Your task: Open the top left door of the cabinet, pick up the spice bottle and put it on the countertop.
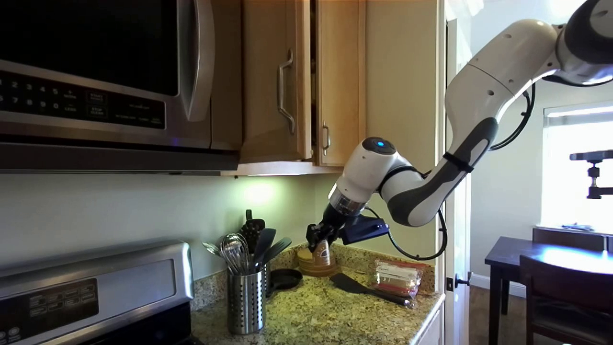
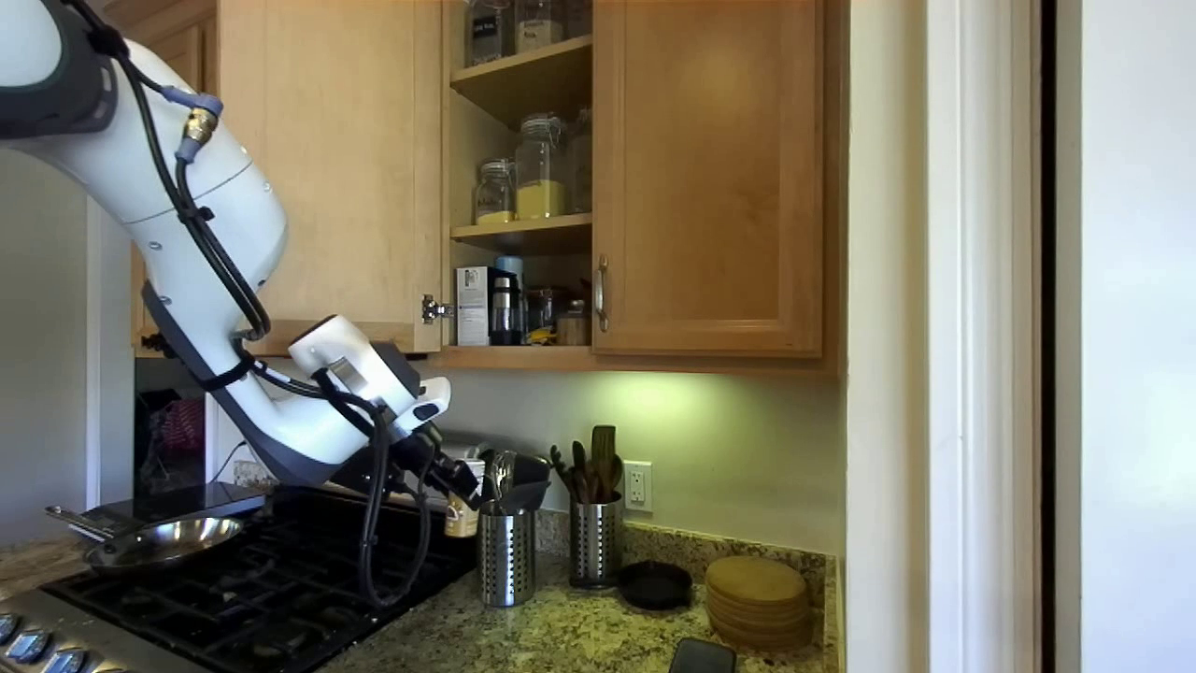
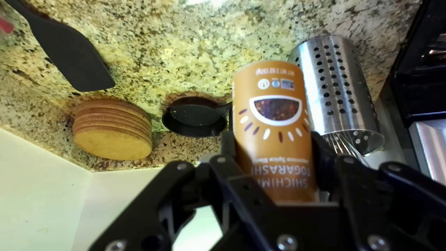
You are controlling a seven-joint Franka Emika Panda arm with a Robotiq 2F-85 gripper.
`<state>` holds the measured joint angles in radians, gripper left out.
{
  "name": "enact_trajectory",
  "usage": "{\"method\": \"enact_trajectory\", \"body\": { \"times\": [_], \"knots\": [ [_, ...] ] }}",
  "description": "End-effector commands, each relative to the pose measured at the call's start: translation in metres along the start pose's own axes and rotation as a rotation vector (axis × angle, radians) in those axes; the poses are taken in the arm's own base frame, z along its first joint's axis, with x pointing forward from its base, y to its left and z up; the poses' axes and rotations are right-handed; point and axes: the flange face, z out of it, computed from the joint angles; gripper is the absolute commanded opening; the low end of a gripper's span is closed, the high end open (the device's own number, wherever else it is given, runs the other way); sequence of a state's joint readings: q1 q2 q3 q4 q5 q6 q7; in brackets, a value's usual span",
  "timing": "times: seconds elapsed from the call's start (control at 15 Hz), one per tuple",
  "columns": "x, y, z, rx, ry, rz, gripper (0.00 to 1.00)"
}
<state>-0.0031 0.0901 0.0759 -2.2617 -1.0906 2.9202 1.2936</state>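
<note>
The top left door [image 2: 327, 178] of the cabinet [image 2: 710, 178] stands swung open; it also shows open in an exterior view [image 1: 266, 86]. Shelves with jars show behind it. My gripper [image 3: 273, 148] is shut on the spice bottle [image 3: 275, 87], an orange cylinder with its label upside down in the wrist view. The bottle also shows in both exterior views [image 1: 322, 254] [image 2: 462, 516], upright or slightly tilted, held above the countertop [image 1: 311, 316]. The fingers [image 1: 320, 239] grip the bottle's upper part. The speckled countertop also fills the wrist view's upper part [image 3: 174, 45].
A steel utensil holder [image 1: 245, 302] stands close to the bottle in view, with another holder [image 2: 596, 537] behind. A small black skillet [image 3: 195, 116], round wooden boards [image 3: 111, 129], a black spatula [image 3: 69, 52] and a plastic packet [image 1: 397, 278] lie on the countertop. The stove [image 2: 262, 584] adjoins it.
</note>
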Motion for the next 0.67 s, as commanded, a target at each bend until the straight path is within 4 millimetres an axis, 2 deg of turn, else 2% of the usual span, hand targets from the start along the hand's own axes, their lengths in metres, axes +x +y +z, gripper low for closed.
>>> {"method": "enact_trajectory", "body": {
  "times": [0.0,0.6],
  "knots": [
    [0.0,-0.001,0.011,0.02,0.038,0.02,0.27],
    [-0.006,-0.012,0.035,0.016,0.059,0.076,0.27]
  ]
}}
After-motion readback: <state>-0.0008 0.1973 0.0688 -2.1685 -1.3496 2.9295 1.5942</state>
